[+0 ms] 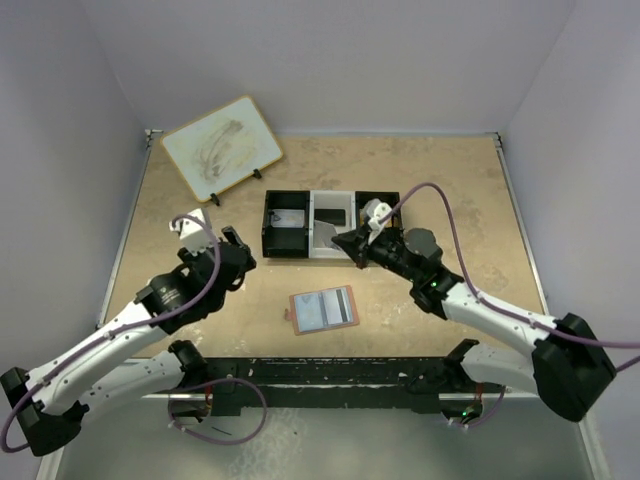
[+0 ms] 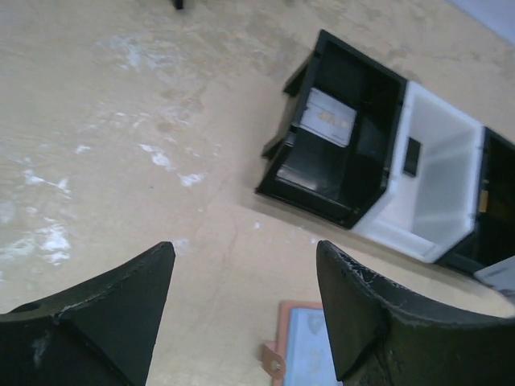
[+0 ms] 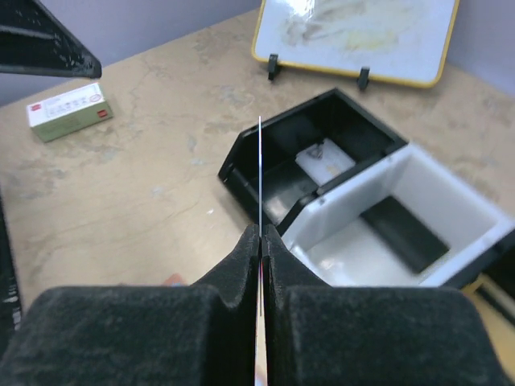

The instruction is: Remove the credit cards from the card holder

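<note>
The reddish-brown card holder [image 1: 322, 310] lies open and flat on the table, its grey-blue inside facing up; its corner [image 2: 299, 346] shows between my left fingers. My left gripper [image 2: 241, 249] is open and empty, hovering left of the holder [image 1: 243, 252]. My right gripper [image 3: 262, 233] is shut on a thin credit card [image 3: 260, 169], seen edge-on and upright, above the near edge of the tray [image 1: 352, 243]. One light card [image 3: 326, 161] lies in the tray's left black compartment. A dark card [image 3: 402, 233] lies in the white middle compartment.
The black-white-black tray [image 1: 268, 228] stands mid-table behind the holder. A white board with a wooden rim [image 1: 222, 145] leans at the back left. A small white-and-green box [image 3: 68, 111] lies left of the tray, near my left arm.
</note>
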Action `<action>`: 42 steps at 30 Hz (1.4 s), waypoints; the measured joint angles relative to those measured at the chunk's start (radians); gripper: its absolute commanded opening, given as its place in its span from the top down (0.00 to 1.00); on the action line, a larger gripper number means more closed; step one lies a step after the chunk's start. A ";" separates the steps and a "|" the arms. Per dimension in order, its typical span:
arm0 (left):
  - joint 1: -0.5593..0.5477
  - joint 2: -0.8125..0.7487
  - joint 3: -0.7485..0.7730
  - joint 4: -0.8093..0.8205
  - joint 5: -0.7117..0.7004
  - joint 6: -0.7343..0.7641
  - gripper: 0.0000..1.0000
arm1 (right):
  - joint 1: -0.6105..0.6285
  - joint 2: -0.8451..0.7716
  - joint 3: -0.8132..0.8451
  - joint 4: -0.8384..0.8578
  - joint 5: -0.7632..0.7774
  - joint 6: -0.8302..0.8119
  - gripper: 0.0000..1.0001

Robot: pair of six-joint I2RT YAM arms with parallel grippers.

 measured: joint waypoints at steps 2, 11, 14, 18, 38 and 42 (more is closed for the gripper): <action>0.030 0.039 0.027 -0.031 -0.014 0.025 0.29 | 0.000 0.080 0.078 0.000 -0.019 -0.079 1.00; 0.477 0.057 0.019 -0.040 0.180 0.233 0.28 | 0.000 0.340 0.387 -0.098 -0.098 -0.298 1.00; 0.545 0.089 0.019 -0.016 0.217 0.283 0.28 | 0.001 0.439 0.510 -0.152 -0.105 -0.343 1.00; 0.571 0.082 0.019 -0.016 0.201 0.307 0.28 | 0.004 0.575 0.656 -0.235 -0.086 -0.390 1.00; 0.571 -0.072 0.018 -0.009 0.177 0.307 0.27 | 0.065 1.015 1.122 -0.655 0.171 -0.622 1.00; 0.571 -0.072 0.018 0.001 0.188 0.308 0.27 | 0.070 1.029 1.136 -0.689 0.205 -0.650 1.00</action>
